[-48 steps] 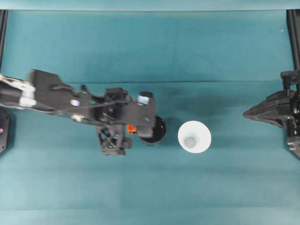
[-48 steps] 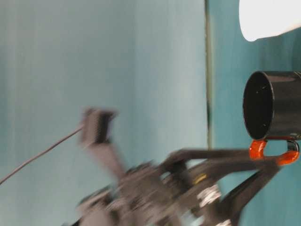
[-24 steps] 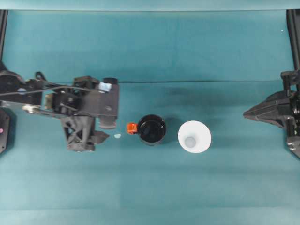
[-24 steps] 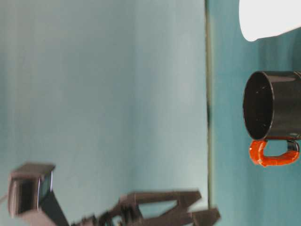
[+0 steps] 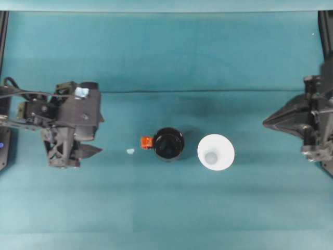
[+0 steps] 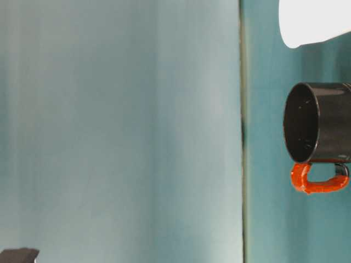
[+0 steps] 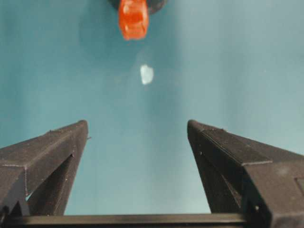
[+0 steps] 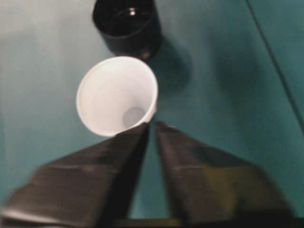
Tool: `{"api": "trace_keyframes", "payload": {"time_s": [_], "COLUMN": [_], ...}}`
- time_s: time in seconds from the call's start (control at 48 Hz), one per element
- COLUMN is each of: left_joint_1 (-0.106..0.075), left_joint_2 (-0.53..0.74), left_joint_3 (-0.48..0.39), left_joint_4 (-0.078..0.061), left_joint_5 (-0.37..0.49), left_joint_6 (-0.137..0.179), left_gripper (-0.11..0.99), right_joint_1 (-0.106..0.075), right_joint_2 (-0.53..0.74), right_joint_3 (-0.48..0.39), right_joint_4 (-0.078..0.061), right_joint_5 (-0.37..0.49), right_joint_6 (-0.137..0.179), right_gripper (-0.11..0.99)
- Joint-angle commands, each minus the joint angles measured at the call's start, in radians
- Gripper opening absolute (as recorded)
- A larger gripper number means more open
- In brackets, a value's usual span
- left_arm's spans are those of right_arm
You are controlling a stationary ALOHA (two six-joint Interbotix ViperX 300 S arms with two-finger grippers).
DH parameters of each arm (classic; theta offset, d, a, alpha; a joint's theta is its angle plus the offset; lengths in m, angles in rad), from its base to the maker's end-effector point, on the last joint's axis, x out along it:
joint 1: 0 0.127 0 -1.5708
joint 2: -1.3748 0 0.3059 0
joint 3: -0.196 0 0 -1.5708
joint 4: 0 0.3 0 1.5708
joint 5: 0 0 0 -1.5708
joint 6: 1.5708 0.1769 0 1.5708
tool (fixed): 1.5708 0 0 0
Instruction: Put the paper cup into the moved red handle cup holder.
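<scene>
Left gripper (image 7: 137,130) gapes wide, empty, short of the glossy black cylindrical red-handled cup holder (image 5: 168,144); right gripper (image 8: 152,126) nearly closed, empty, short of the white tapered paper cup (image 8: 117,95).

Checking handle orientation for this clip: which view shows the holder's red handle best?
The table-level view: the red handle shows side-on as a full loop against the black holder. Overhead it is a small orange tab; the left wrist view shows it end-on.
</scene>
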Motion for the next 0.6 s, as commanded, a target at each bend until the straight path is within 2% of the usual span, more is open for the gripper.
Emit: {"api": "trace_keyframes", "payload": {"time_s": [0.0,0.125,0.229,0.312,0.437,0.583], "left_joint_1": [-0.002,0.002,0.002,0.0,0.0,0.002], "left_joint_2": [-0.018,-0.018,-0.025,-0.032,-0.041,-0.058], "left_joint_3": [-0.006,-0.003,0.002,0.009,0.02,0.032], "left_joint_4": [0.003,0.003,0.003,0.005,0.003,0.003], "left_joint_5": [-0.006,-0.006,-0.006,-0.006,-0.006,-0.006], "left_joint_6": [-0.005,-0.011,-0.017,-0.028,-0.048,-0.054], "left_gripper": [0.93,0.93,0.93,0.93,0.93,0.93], "right_joint_1": [-0.003,-0.003,0.002,0.002,0.0,-0.002], "right_joint_2": [0.117,0.16,0.209,0.262,0.376,0.509], "right_joint_3": [-0.058,-0.098,-0.138,-0.173,-0.25,-0.348], "right_joint_4": [0.002,0.002,0.002,0.003,0.003,0.003], "right_joint_5": [0.012,0.051,0.107,0.161,0.236,0.268], "right_joint_6": [0.026,0.043,0.041,0.044,0.057,0.057], "right_gripper": [0.1,0.39,0.7,0.88,0.86,0.86]}}
